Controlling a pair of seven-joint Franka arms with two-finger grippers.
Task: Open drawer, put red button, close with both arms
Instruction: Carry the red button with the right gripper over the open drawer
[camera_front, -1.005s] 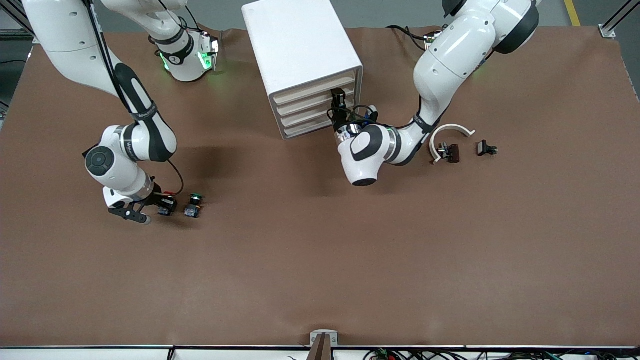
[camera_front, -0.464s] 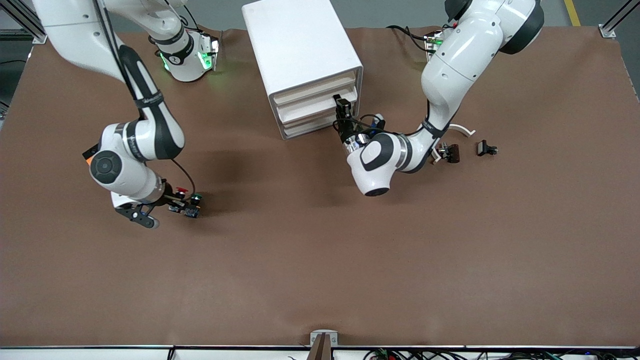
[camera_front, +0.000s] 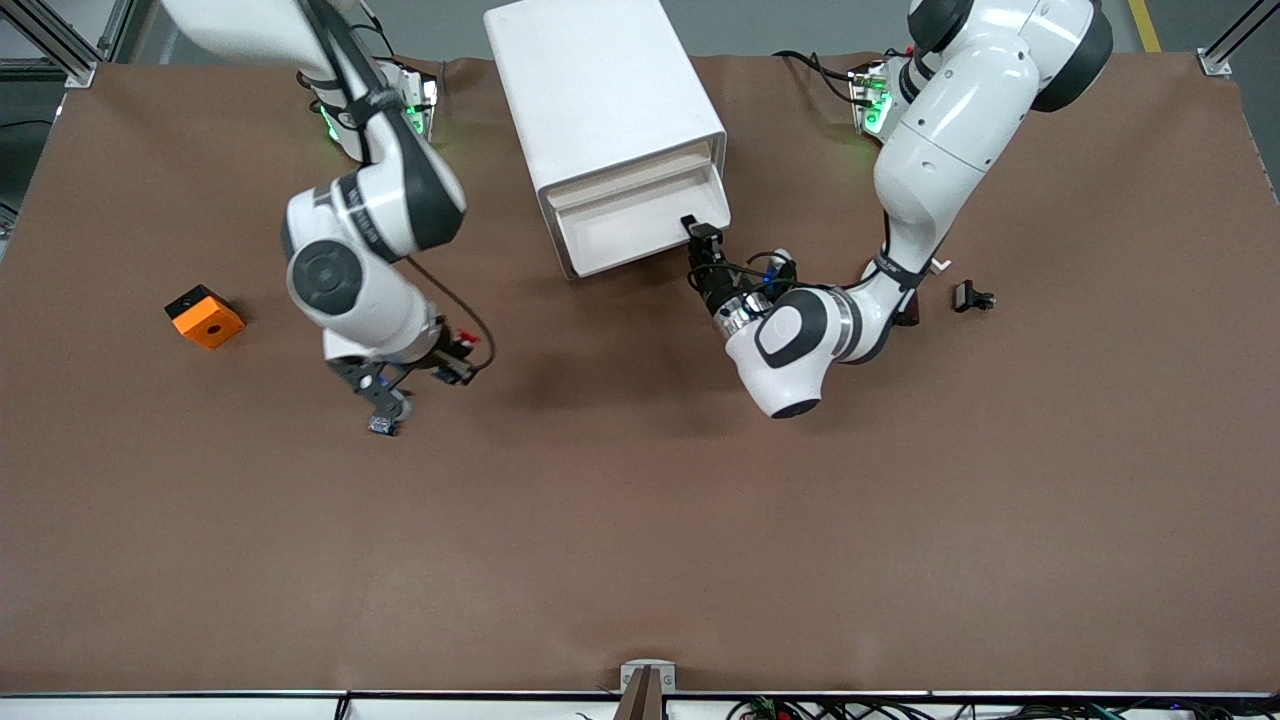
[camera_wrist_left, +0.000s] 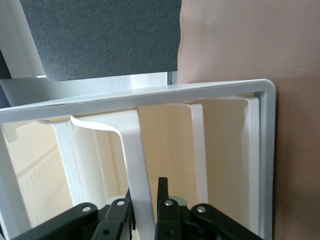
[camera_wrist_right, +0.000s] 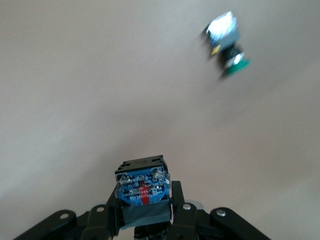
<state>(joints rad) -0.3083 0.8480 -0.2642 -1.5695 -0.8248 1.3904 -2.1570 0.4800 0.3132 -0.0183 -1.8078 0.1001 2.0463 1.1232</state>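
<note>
The white cabinet (camera_front: 600, 90) has one drawer (camera_front: 625, 232) pulled out, its inside bare. My left gripper (camera_front: 703, 234) is shut on the drawer's front edge. In the left wrist view the fingers (camera_wrist_left: 162, 200) clamp a white handle strip (camera_wrist_left: 134, 160). My right gripper (camera_front: 448, 368) hangs over the brown table toward the right arm's end and is shut on the red button (camera_front: 457, 358). The right wrist view shows the red button's blue base (camera_wrist_right: 141, 186) between the jaws; its cap is hidden there.
A green-capped switch (camera_front: 382, 425) (camera_wrist_right: 227, 44) lies on the table below the right arm's hand. An orange block (camera_front: 205, 316) sits toward the right arm's end. Small black parts (camera_front: 972, 296) lie beside the left arm's forearm.
The left gripper has drawn the drawer out of the cabinet toward the front camera. The right arm has lifted the red button from beside the green switch and carried it toward the cabinet, uncovering the orange block.
</note>
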